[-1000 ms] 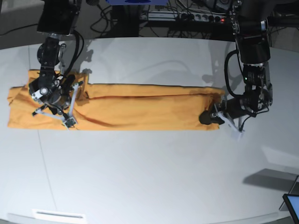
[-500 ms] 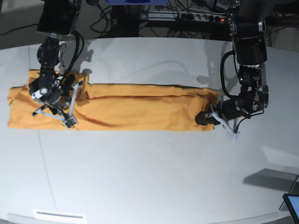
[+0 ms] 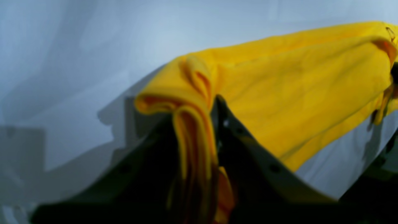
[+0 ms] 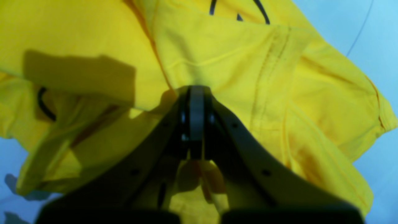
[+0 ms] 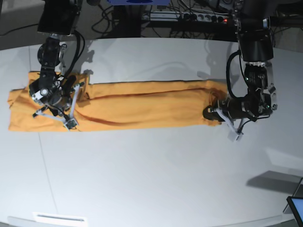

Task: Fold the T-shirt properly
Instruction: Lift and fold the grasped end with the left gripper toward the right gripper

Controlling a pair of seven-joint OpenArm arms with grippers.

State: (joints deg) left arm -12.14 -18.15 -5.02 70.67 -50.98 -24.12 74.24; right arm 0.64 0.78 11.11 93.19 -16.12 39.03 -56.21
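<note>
The orange-yellow T-shirt (image 5: 142, 106) lies folded into a long band across the white table (image 5: 151, 175). In the base view my left gripper (image 5: 208, 113) is at the band's right end, shut on a bunched stack of folds. The left wrist view shows those layers of the T-shirt (image 3: 295, 93) pinched between the jaws of the left gripper (image 3: 199, 124). My right gripper (image 5: 53, 101) rests on the left end. In its wrist view the right gripper (image 4: 196, 93) is shut, with a fold of the T-shirt (image 4: 233, 56) caught at its tips.
Cables and a power strip (image 5: 189, 19) run along the table's far edge. A tablet corner (image 5: 296, 208) shows at the front right. A white label (image 5: 59, 217) lies at the front left edge.
The left gripper has closed on the shirt's right end and shifted slightly toward the far side, bunching that end. The right arm has stayed still.
</note>
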